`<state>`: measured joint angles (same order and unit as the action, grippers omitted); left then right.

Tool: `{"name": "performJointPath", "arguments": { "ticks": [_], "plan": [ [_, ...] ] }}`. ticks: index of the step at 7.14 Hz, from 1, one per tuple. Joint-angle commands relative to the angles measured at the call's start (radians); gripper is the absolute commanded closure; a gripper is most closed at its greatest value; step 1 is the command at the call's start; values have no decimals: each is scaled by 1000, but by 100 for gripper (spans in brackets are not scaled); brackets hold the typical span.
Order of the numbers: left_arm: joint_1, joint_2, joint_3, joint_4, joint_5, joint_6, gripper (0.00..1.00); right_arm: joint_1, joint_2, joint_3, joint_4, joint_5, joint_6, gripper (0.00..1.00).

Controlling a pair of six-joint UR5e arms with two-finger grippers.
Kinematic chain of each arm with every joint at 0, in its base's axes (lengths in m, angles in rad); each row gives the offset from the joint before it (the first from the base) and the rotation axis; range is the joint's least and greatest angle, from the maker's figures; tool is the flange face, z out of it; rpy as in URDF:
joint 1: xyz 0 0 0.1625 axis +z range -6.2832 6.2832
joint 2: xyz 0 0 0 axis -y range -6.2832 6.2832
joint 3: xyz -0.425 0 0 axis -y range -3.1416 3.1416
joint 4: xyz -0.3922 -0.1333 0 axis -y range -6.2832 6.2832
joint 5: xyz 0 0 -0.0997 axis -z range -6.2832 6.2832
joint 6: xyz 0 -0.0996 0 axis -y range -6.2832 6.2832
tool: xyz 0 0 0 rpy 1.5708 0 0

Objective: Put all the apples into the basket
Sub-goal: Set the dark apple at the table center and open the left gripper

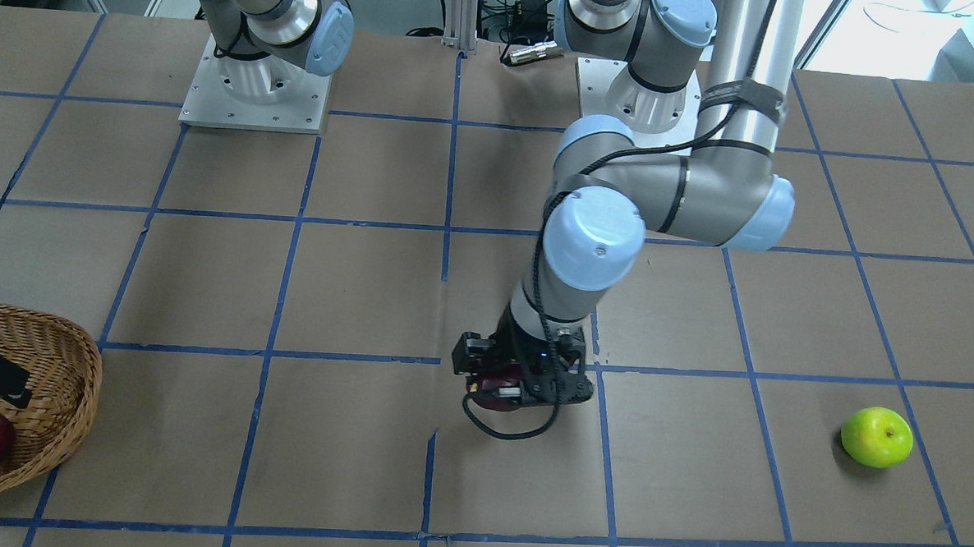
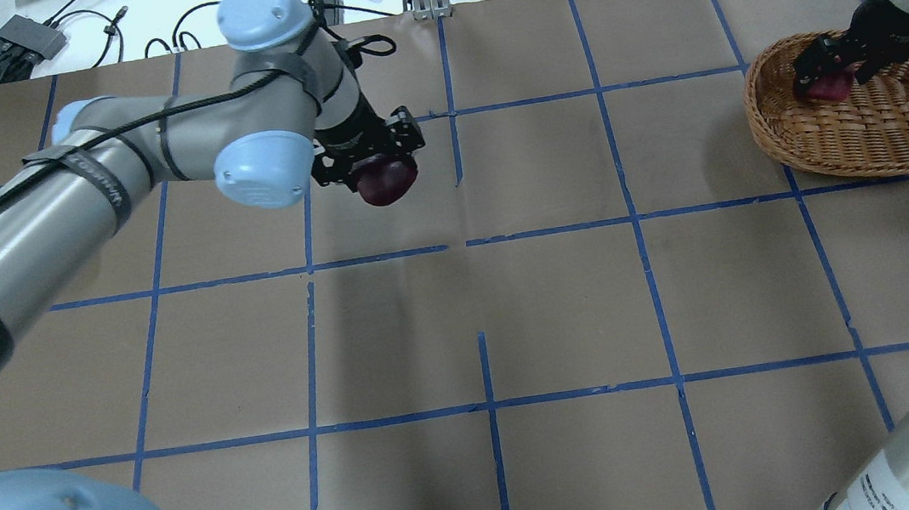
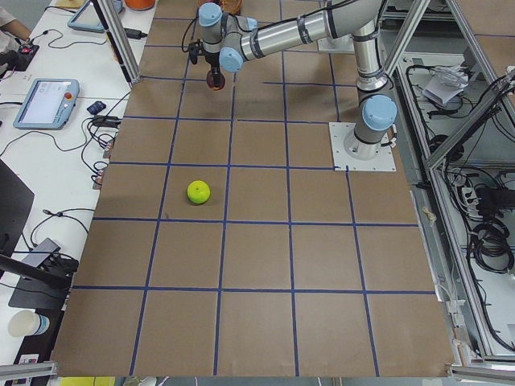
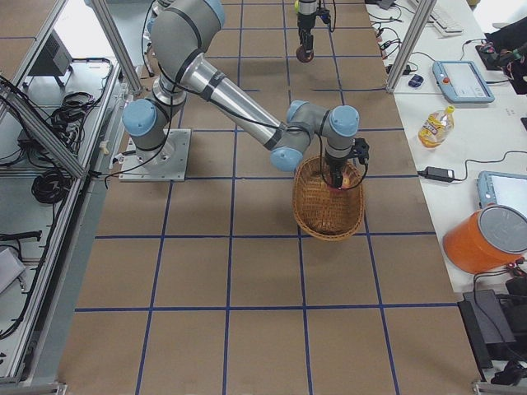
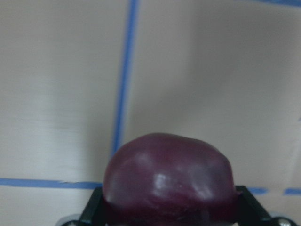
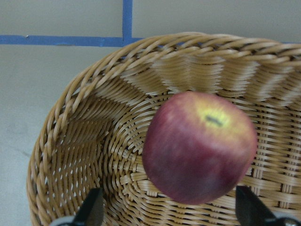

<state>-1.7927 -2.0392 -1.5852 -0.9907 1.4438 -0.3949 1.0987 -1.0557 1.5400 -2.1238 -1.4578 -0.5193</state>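
Closest in, the dark maroon apple (image 5: 169, 176) sits pinched in the left gripper (image 2: 378, 169). Its two black fingers (image 5: 91, 209) press against either side of the fruit, closed down to the apple's width. Behind it you see only the brown paper table (image 1: 355, 284) with its blue tape lines (image 5: 123, 80). From across the room this gripper points straight down about midway along the table, in the half toward the operators' edge. How far the apple hangs off the paper I can't judge.

Over at the robot's right end of the table, by the operators' edge, stands the wicker basket (image 2: 862, 149). The right gripper (image 2: 827, 71) hangs over the basket's inside with its fingers (image 6: 94, 209) spread wide, wider than the red apple (image 6: 200, 147) beyond them. That apple is falling toward the woven floor with its yellowish stem patch turned up. The front view shows it apart from the fingertips, not gripped. It's the only fruit in the basket.

Farthest off, the yellow-green apple (image 1: 876, 437) sits alone on the paper toward the robot's left end, near the operators' edge, well apart from both grippers and the basket.
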Motion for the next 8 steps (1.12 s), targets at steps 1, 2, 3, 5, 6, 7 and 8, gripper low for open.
{"name": "performJointPath", "arguments": {
  "ticks": [1,2,3,5,6,7,8],
  "plan": [
    [-95,-41,-5,38,6,-117,61,10,-16,-14,65,-1,1,0],
    [-128,-62,4,38,15,-124,61,13,-73,-17,118,-3,2,0],
    [-132,-67,4,38,39,-128,58,21,-123,-18,193,-3,4,0],
    [-137,-78,-13,35,43,-139,8,52,-203,-11,269,-4,5,0],
    [-139,-75,-10,24,44,-139,0,67,-214,-2,322,0,5,0],
    [-134,-61,4,18,43,-139,0,91,-220,-6,331,2,31,0],
    [-111,-35,7,8,43,-124,0,143,-248,-5,332,-4,129,0]
  ]
}}
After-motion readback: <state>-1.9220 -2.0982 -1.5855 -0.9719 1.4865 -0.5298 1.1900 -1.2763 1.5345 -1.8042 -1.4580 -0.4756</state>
